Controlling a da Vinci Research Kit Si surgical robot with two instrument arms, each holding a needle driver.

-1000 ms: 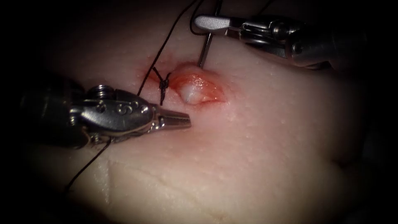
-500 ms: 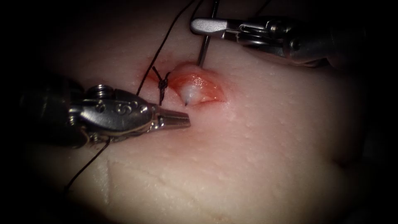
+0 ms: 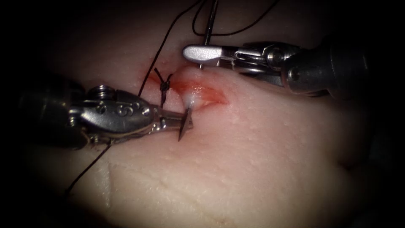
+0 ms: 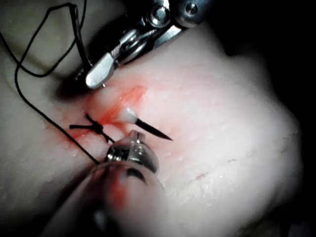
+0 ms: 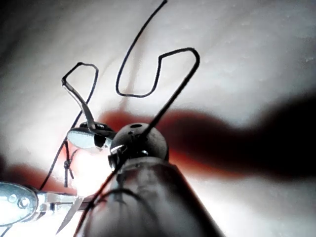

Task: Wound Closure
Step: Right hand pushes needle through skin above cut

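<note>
The right tool [image 3: 202, 53] is gripping the needle [image 3: 184, 126] near its tail, jaws clamped. The needle's middle is lying buried in the tissue [image 3: 261, 160], its tip emerging beside the left tool [image 3: 181, 123], whose jaws' state I cannot tell.

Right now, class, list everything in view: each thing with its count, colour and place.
tissue: one, pale pink, under everything.
cut: one, reddened, centre of the tissue.
red fluid: one patch, in and around the cut.
needle: one, dark steel, through the tissue across the cut; tip out on the near side.
thread: one strand, black, trailing behind the cut.
knot: one, black, left end of the cut.
left tool: one, silver, at the needle tip.
right tool: one, silver, fingers holding the needle's rear part.
</note>
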